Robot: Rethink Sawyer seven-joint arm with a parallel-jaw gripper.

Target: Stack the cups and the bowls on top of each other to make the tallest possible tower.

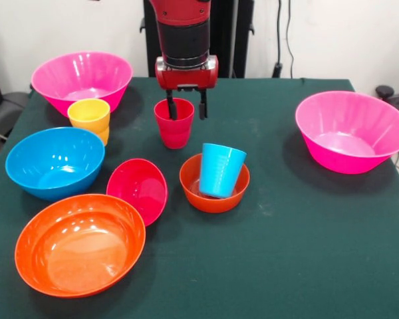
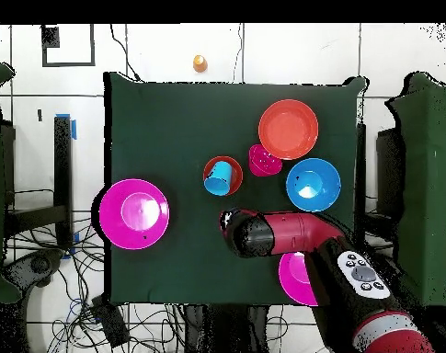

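Tool (image 1: pixel 186 106) fingers straddle red cup's (image 1: pixel 174 126) rim.

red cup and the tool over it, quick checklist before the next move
1. Tool over the red cup's wall: ok, one finger is inside the rim, the other outside it.
2. Grip closed on the cup wall: not yet, the fingers straddle the rim but are still open.
3. Red cup upright and standing free: ok in the front view.
4. Yellow cup clear of the lift path: ok, it sits off to the side.
5. Blue cup stable as a possible target: not ok, it leans tilted inside the small orange bowl.
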